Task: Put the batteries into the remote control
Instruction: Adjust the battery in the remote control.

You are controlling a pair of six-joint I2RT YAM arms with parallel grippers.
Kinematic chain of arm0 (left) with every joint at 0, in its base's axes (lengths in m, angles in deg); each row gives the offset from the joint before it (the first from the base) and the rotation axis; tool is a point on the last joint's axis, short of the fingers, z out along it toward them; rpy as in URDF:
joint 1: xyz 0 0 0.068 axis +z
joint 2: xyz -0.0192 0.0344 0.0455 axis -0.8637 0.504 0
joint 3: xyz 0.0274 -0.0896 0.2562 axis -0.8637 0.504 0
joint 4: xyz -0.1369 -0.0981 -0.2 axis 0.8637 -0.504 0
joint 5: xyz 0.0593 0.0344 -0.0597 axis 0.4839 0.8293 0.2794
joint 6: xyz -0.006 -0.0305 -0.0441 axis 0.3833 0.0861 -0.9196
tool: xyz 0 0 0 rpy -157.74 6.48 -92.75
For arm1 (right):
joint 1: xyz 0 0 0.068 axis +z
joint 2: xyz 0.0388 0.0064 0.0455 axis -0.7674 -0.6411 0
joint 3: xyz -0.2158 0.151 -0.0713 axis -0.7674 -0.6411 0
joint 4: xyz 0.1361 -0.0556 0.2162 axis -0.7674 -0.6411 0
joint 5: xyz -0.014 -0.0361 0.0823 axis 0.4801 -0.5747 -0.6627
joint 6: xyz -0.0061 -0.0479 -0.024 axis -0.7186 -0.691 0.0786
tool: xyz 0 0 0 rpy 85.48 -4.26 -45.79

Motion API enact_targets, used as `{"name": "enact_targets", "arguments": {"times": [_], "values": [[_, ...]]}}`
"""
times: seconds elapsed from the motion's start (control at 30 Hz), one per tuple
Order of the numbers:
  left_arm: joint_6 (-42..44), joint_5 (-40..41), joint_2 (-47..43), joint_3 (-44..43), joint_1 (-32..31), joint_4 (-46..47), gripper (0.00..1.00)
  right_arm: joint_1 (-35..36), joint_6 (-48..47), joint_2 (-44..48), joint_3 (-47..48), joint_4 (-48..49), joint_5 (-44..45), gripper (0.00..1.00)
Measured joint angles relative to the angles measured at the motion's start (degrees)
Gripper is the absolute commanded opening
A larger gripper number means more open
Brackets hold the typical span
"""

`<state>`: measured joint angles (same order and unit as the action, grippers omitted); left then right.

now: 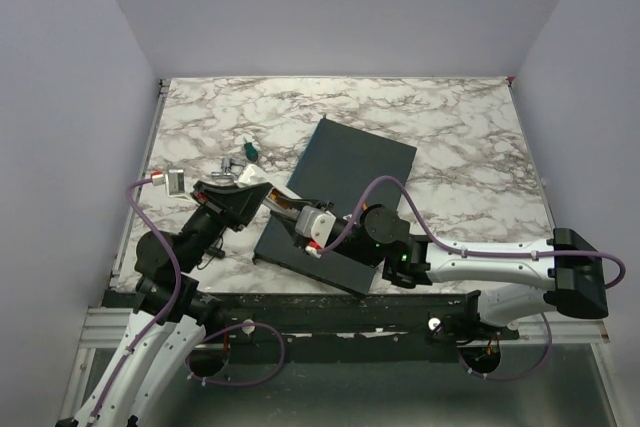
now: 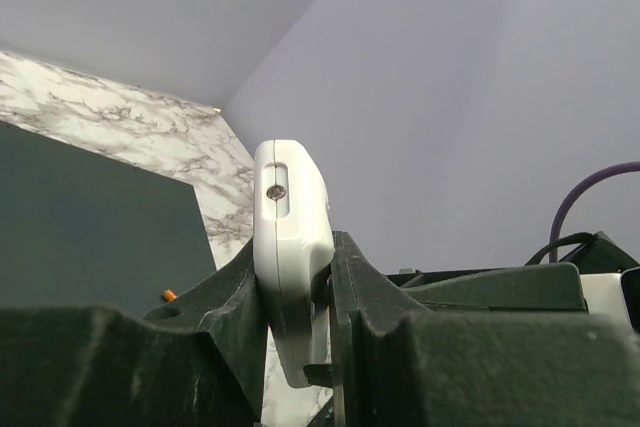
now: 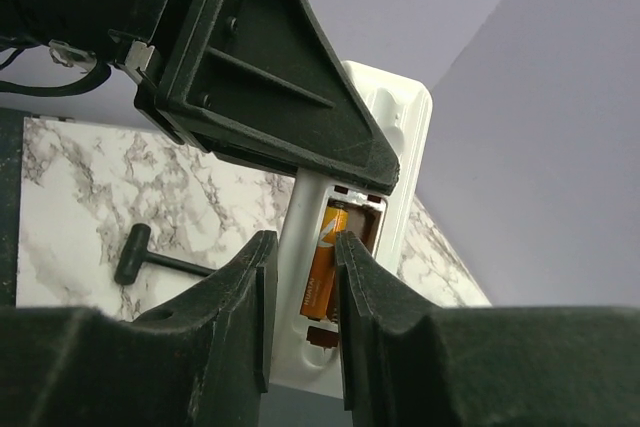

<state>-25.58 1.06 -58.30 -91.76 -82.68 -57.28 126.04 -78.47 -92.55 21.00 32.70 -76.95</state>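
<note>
Remote control [image 2: 290, 187] clamped in left gripper [image 2: 293, 252] | battery [image 3: 322, 267] in bay [image 3: 362, 222] | right gripper [image 3: 303, 247] straddling it, grasp unclear

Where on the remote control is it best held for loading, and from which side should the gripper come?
Pinch its two broad faces beside the battery bay, coming in over a narrow edge. The remote control is thin and flat, so fingers sit flush there; the left gripper clamps it so, leaving the bay and battery open to the right gripper.
</note>
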Motion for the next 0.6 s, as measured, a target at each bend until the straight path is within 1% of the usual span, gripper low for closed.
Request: {"name": "enact_targets", "arguments": {"times": [0.07, 0.1, 0.17, 0.27, 0.4, 0.5, 0.6], "values": [[-0.02, 0.0, 0.0, 0.04, 0.0, 0.0, 0.0, 0.0, 0.07, -0.02, 0.0, 0.07, -0.02, 0.24], [0.0, 0.02, -0.04, 0.07, 0.0, -0.02, 0.0, 0.0, 0.11, -0.02, 0.0, 0.11, -0.02, 0.29], [0.0, 0.02, -0.04, 0.09, 0.0, -0.02, 0.0, 0.0, 0.13, -0.02, 0.04, 0.15, -0.02, 0.47], [-0.07, -0.02, -0.15, 0.09, 0.0, 0.04, 0.0, 0.02, 0.7, -0.09, 0.07, 0.17, -0.07, 0.57], [-0.26, -0.02, -0.17, 0.09, 0.0, 0.02, 0.0, 0.15, 1.2, 0.07, 0.07, 0.26, -0.31, 0.62], [-0.22, 0.04, -0.2, 0.11, 0.0, -0.35, 0.0, 0.15, 2.19, 1.33, -0.07, 0.42, -0.5, 0.62], [-0.15, 0.68, -0.26, 0.22, 0.0, -1.88, 0.0, 0.13, 4.98, 5.22, -0.74, 0.44, 0.26, 0.62]]}}
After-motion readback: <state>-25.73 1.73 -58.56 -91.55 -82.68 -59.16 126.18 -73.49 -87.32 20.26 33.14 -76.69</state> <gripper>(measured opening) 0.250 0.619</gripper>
